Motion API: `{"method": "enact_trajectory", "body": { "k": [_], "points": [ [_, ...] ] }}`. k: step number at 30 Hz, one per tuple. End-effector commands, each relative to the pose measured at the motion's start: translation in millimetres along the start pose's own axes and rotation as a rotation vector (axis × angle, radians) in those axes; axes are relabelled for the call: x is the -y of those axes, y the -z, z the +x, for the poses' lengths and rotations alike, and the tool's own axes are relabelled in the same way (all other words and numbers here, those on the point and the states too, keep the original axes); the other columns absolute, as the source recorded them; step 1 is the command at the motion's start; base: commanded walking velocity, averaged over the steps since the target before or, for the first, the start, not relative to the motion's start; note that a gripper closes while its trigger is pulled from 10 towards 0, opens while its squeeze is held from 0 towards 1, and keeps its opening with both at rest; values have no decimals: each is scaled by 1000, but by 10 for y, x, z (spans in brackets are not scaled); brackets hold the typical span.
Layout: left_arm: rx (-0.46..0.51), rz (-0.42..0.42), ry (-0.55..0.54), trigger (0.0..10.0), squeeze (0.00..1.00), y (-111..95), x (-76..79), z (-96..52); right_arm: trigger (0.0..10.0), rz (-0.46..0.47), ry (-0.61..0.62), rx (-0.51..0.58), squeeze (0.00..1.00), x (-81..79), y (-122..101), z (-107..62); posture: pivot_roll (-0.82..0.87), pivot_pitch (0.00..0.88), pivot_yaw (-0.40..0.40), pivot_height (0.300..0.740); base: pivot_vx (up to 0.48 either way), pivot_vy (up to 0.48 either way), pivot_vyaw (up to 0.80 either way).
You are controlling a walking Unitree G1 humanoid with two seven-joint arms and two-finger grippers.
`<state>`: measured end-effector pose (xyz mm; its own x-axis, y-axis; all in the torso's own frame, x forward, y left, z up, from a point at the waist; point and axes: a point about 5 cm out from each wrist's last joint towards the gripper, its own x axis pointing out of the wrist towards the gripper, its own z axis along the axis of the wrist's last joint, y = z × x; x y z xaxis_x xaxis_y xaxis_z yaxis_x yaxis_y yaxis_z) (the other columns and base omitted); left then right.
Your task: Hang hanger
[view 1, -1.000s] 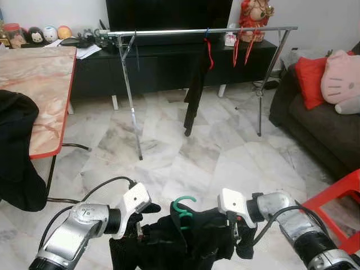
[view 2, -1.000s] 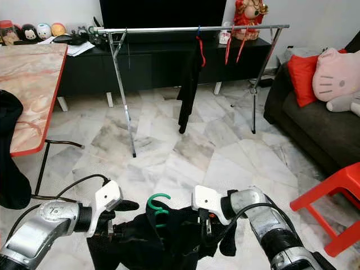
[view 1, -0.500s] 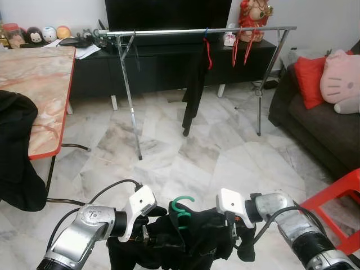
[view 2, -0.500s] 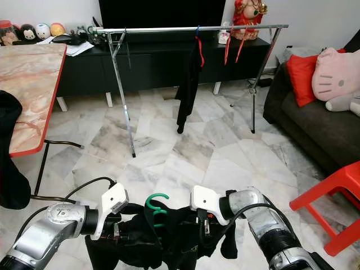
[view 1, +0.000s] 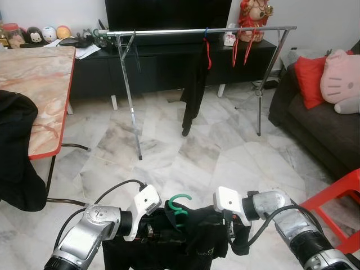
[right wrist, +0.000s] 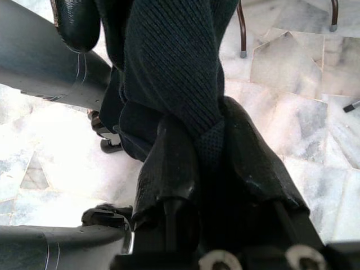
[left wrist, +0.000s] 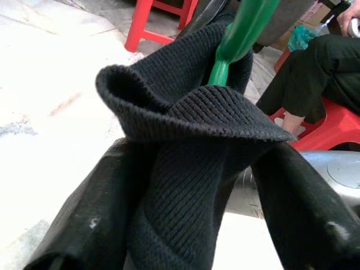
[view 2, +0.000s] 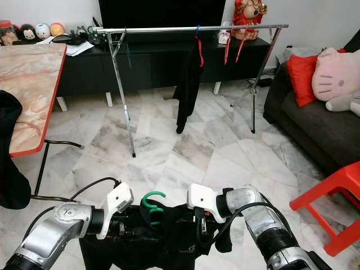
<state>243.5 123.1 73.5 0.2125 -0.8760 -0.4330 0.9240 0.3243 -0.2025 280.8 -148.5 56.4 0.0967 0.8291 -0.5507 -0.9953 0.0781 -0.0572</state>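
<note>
From the head views, our left pincer [view 1: 151, 226] and right pincer [view 1: 232, 241] have drawn closer, bunching the black knit garment [view 1: 194, 239] on its green plastic hanger [view 1: 179, 203] near us; the chrome clothes rail [view 1: 197, 31] stands far off. In the wrist views only the right pincer clamps knit, the left is open around it, so the garment stays in place for now.

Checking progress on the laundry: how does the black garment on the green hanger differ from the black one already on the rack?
The black garment on the green hanger is bunched low between the left gripper and right gripper, only the right one clamped on its knit, the left open around it; the black garment on the rack hangs long and straight from the rail. Its hanger looks blue at the hook, not green. Both are dark clothes on hangers.
</note>
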Motion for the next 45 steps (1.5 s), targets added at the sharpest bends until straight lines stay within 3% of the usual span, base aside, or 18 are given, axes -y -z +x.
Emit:
{"method": "enact_trajectory", "body": {
  "k": [1,30,33,34,35,40,41,45],
  "points": [
    [2,23,-3,0,0,-34,-23,1,0,-24,21,36,0,55,-92,-30,13,0,-103,740,0,0,0],
    [-30,26,-15,0,0,40,-34,6,0,-26,23,51,0,50,-119,-11,1,0,-104,740,0,0,0],
    [-29,26,-15,0,0,38,-37,5,392,-28,22,51,0,50,-123,-9,1,0,-104,740,0,0,0],
    [-29,26,-15,0,0,37,-39,4,3294,-30,23,51,0,49,-124,-7,1,0,-104,740,0,0,0],
    [-29,26,-15,0,0,38,-40,3,10000,-35,21,48,0,42,-122,2,-2,0,-100,740,0,0,0],
    [-27,29,-13,0,0,37,-41,7,10000,-28,16,47,0,21,-112,37,-2,0,-101,740,0,0,0],
    [-26,29,-14,0,0,39,-42,8,10000,-19,17,51,1000,23,-116,41,0,0,-101,740,0,0,0],
    [-29,28,-15,0,0,48,-46,4,10000,-15,4,58,1000,18,-127,48,0,0,-102,740,0,0,0]
  ]
}}
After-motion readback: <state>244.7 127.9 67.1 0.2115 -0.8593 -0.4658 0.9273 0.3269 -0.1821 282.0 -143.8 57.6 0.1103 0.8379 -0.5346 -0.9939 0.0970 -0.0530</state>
